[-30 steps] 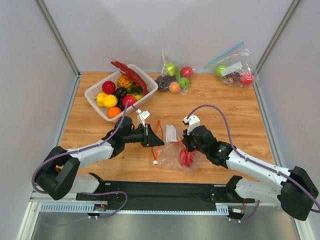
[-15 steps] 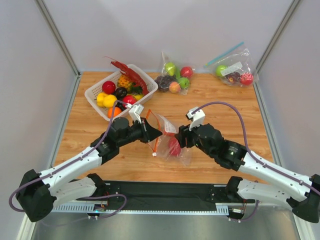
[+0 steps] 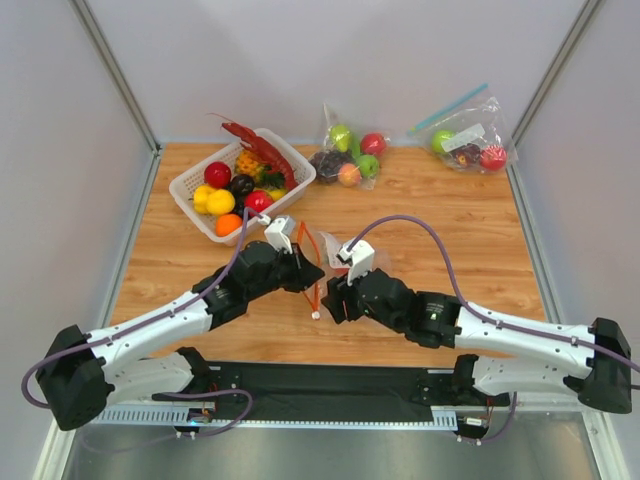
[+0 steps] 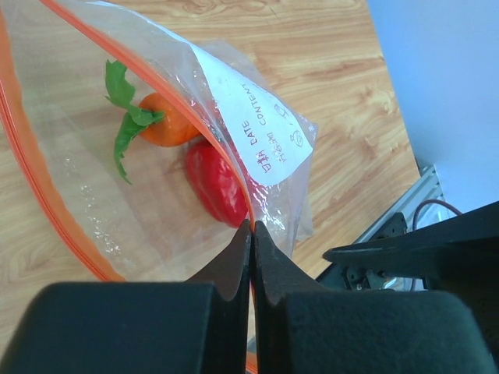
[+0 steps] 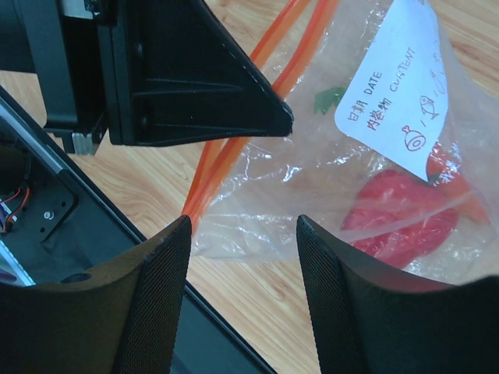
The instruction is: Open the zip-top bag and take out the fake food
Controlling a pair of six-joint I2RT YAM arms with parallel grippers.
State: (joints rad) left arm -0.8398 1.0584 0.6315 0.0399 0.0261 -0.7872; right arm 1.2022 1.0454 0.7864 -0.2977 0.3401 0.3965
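zip-top bag (image 3: pixel 321 266) — mostly under right gripper (image 3: pixel 331 299) | carrot (image 5: pixel 330 99) — largely behind label (image 5: pixel 398 86) | label handwriting unreadable

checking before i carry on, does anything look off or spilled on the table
Nothing spilled or damaged. The only oddity: the lobster lies slanted across the basket, one end poking out past the far rim. The carrot and red piece sit inside the bag.

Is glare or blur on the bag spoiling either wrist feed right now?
Left wrist: mild sheen on the zip-top bag, yet carrot and red piece read sharply through it. Right wrist: label writing crisp, small highlights on the plastic. Top external: even light, bag largely hidden.
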